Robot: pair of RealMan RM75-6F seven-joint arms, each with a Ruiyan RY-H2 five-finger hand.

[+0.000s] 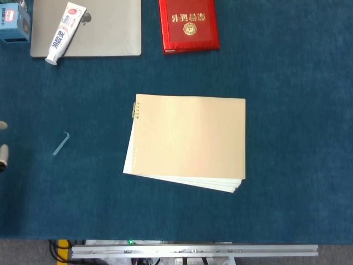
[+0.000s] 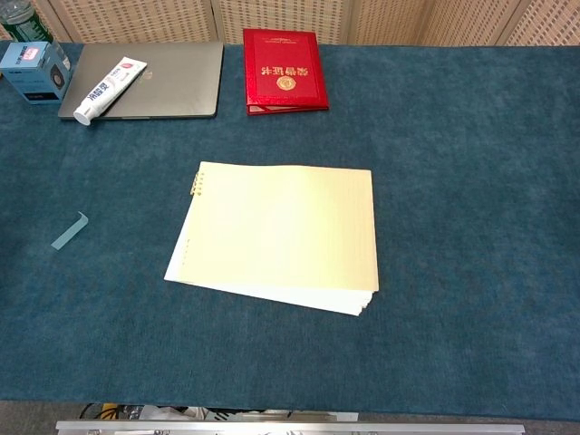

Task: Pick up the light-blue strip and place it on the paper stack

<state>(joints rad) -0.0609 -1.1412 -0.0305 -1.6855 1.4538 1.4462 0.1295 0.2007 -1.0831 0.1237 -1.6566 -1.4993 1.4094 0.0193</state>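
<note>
The light-blue strip [image 1: 61,143] lies flat on the blue cloth at the left, bent at its upper end; the chest view shows the strip [image 2: 70,230] too. The paper stack [image 1: 187,142] sits mid-table, cream sheet on top, slightly fanned, and the chest view shows the stack [image 2: 281,236] as well. Only two fingertips of my left hand [image 1: 2,157] show at the left edge of the head view, spread apart and holding nothing, a hand's width left of the strip. The chest view does not show it. My right hand is out of both views.
At the back left a grey laptop [image 1: 99,33] carries a toothpaste tube [image 1: 65,25], with a blue box [image 1: 14,22] beside it. A red booklet [image 1: 188,25] lies at the back centre. A metal rail [image 1: 193,251] runs along the near table edge.
</note>
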